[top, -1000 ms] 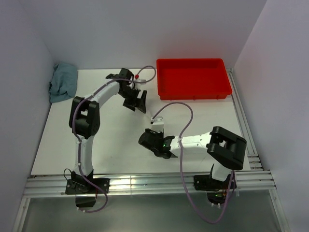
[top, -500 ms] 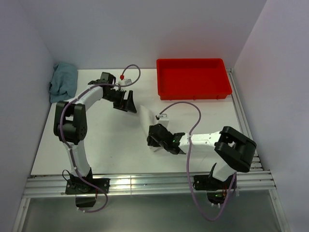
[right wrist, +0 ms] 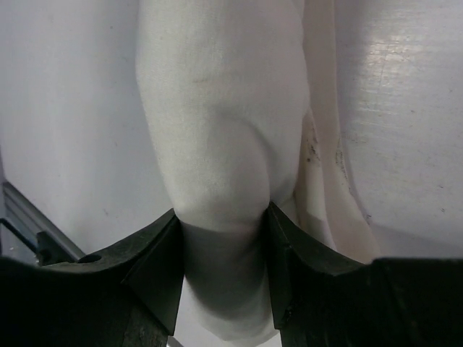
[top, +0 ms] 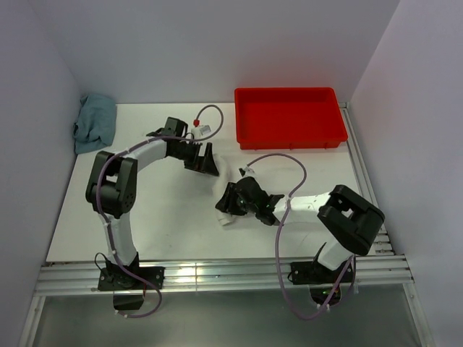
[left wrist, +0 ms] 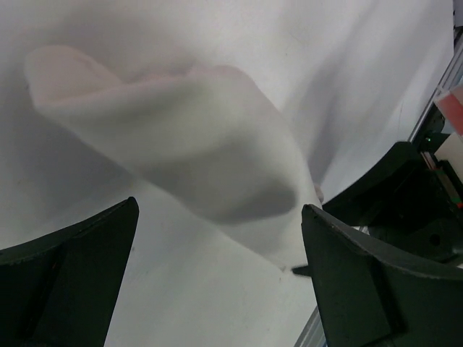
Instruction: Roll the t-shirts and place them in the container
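A cream-white t-shirt point(top: 226, 181) lies rolled into a long bundle on the white table, between the two grippers. My right gripper point(top: 231, 202) is shut on one end of the roll; in the right wrist view the roll point(right wrist: 221, 123) is pinched between the jaws of the gripper point(right wrist: 223, 217). My left gripper point(top: 204, 160) is open at the other end. In the left wrist view the roll point(left wrist: 181, 159) lies just beyond the gripper point(left wrist: 221, 217), and nothing is between its fingers. A second, teal-blue garment point(top: 95, 123) lies crumpled at the far left.
A red tray point(top: 289, 134) stands at the back right. White walls close in the table on three sides. An aluminium rail point(top: 217, 275) runs along the near edge by the arm bases.
My left gripper swung left, then came back right and nearer to the roll's far end. My right gripper shifted slightly up, still holding the roll.
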Robot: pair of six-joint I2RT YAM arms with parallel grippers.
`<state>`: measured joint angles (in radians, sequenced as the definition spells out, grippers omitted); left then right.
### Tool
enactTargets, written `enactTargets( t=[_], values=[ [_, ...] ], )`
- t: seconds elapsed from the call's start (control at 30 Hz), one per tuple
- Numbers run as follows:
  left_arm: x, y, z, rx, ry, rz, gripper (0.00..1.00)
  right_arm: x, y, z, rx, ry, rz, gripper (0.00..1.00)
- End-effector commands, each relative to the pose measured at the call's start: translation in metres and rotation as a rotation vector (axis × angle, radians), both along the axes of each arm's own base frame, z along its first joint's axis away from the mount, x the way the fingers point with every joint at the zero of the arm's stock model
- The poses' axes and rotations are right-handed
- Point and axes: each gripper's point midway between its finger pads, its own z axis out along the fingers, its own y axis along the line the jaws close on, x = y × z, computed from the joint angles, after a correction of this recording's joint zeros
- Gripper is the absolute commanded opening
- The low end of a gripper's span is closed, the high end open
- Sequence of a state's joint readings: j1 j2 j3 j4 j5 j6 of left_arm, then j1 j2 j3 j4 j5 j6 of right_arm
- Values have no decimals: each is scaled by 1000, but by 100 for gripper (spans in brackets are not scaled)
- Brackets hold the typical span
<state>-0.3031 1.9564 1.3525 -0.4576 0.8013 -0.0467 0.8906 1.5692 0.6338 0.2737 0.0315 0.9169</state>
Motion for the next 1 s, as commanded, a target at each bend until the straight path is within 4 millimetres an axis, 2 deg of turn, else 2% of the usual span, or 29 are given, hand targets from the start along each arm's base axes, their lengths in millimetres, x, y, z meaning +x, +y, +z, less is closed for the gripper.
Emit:
enactTargets(
  t=[0.0, 0.17, 0.2, 0.27, 0.3, 0.37, 0.43, 0.47, 0.6, 0.63, 0.73, 0.97],
  values=[
    [25, -18, -3, -4, -37, 54, 99, -20, 8, -12, 77, 104, 51, 49],
    [43, -15, -34, 140, 12, 143, 99, -23, 4, -19, 142, 160, 32, 49],
    [52, -12, -38, 196, -11, 182, 98, -21, 6, -17, 167, 155, 32, 49],
    [50, -9, -49, 253, 13, 197, 96, -22, -1, -23, 184, 185, 7, 49],
    [57, -4, -51, 299, -12, 221, 94, -20, -1, -23, 194, 185, 0, 49],
    [51, -2, -60, 379, -7, 198, 92, -19, -5, -27, 190, 196, -21, 50],
    [59, 4, -60, 468, -43, 216, 90, -17, -10, -30, 159, 195, -42, 51],
    [55, 3, -61, 503, -39, 199, 89, -17, -14, -34, 125, 206, -54, 51],
    [51, 6, -71, 581, -12, 190, 86, -11, -25, -36, 38, 187, -97, 56],
    [49, 10, -79, 607, 4, 188, 86, -7, -29, -33, 21, 166, -111, 57],
    [46, 12, -84, 633, 16, 177, 83, -3, -39, -33, -51, 149, -140, 64],
    [42, 14, -84, 645, 13, 167, 82, 10, -39, -1, -82, 61, -140, 75]
  ],
)
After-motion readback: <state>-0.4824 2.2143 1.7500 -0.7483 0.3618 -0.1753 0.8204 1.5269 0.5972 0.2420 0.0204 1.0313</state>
